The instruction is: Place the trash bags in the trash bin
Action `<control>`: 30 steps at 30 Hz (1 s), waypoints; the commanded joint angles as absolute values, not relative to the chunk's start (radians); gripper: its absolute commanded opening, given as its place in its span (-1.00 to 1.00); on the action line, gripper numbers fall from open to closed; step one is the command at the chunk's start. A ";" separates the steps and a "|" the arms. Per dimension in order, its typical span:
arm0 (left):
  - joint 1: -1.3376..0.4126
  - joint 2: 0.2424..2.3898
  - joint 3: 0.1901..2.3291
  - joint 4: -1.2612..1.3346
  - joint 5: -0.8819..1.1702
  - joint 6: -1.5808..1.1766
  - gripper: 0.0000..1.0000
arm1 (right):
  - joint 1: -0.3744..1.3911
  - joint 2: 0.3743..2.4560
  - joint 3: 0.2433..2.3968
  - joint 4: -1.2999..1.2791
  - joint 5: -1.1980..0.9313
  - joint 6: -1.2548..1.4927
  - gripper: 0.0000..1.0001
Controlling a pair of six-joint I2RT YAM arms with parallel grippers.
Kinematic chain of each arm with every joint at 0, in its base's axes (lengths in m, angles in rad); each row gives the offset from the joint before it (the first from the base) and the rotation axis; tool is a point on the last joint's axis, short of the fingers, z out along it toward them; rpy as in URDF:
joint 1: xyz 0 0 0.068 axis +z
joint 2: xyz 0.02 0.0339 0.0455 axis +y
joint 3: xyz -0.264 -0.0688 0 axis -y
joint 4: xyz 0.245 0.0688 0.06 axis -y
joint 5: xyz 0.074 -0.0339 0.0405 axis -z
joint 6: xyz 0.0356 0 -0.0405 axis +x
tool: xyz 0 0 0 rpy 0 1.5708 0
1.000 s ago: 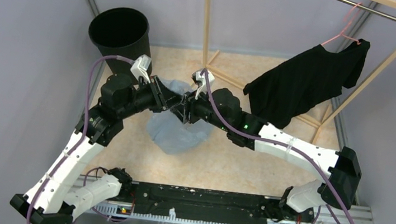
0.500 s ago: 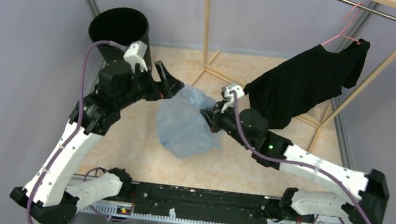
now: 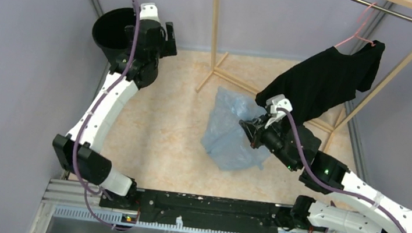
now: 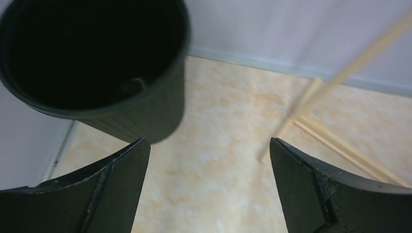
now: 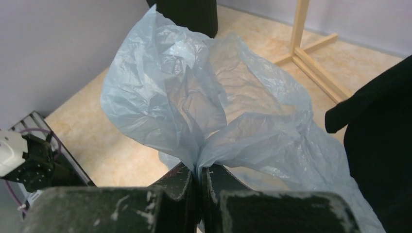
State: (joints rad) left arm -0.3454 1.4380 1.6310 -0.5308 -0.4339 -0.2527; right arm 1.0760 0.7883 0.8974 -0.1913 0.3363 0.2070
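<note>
The right fingers (image 5: 177, 183) are clamped shut on a gathered fold of the pale blue trash bag (image 3: 229, 135). The bag billows, crumpled, over the desk (image 3: 160, 140) near the black T-shirt (image 3: 318, 85), well apart from the trash bin (image 3: 114, 30). The left fingers (image 4: 116, 184) stand wide apart just beside the bin's rim.

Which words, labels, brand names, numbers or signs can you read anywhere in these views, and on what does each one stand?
No text can be read in any view.
The trash bin is plain black with no label showing.
The trash bag is plain pale blue film without print.
The black T-shirt shows no logo on the side in view.
The wooden rack is bare wood with no visible markings.
</note>
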 commanded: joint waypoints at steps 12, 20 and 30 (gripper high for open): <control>-0.049 1.783 1.892 -0.404 -0.222 -0.015 0.97 | 1.078 0.912 1.048 -0.277 0.288 0.168 -1.00; -0.049 1.818 1.811 -0.355 -0.168 0.067 0.83 | 1.078 0.997 1.099 -0.273 0.196 0.178 -1.00; -0.069 1.860 1.778 -0.355 -0.207 0.127 0.12 | 1.079 0.914 1.091 -0.335 0.199 0.188 -1.00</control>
State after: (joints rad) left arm -0.0517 1.8622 1.8042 -0.3874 -0.1997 0.0841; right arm 1.0760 0.9630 1.0428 -0.3218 0.2039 0.1852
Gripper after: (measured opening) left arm 0.625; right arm 0.006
